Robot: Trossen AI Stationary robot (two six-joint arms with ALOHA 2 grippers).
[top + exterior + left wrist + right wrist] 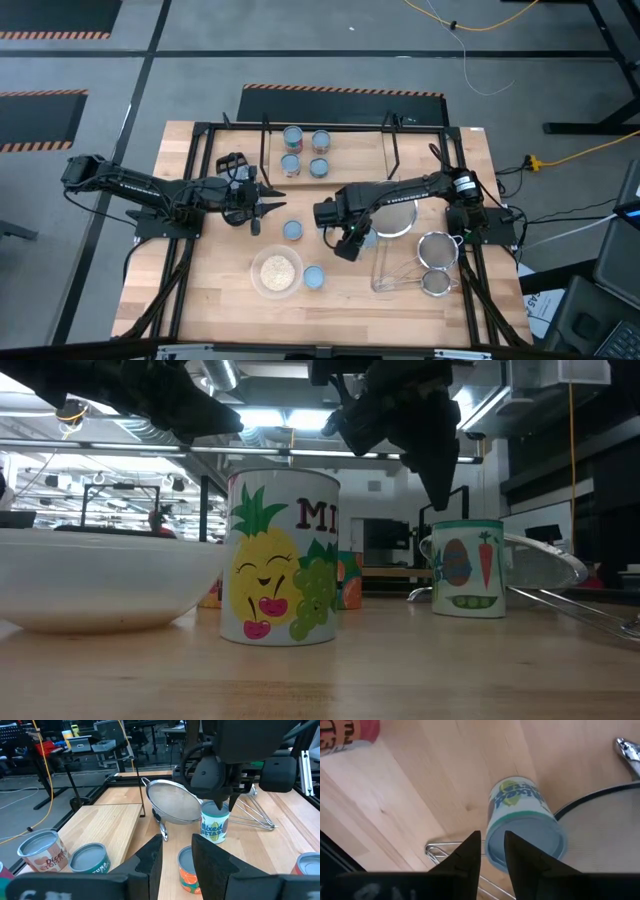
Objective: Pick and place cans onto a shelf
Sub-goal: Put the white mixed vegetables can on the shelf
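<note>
Four cans (305, 152) stand on the shelf (350, 150) at twelve o'clock. On the counter (210, 300), the right end effector (345, 243) hovers narrowly parted over a mixed-vegetable can (525, 822) beside the strainer (390, 218), not gripping it. The left end effector (268, 196), at nine o'clock, is narrowly parted and empty, facing an orange can (189, 870). A fruit can (282, 557) sits beside the bowl (276, 271).

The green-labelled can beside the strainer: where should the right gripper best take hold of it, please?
Its curved side wall, from straight above: the can stands upright, lid clear, and the strainer crowds one side, so keep the fingers off that side.
</note>
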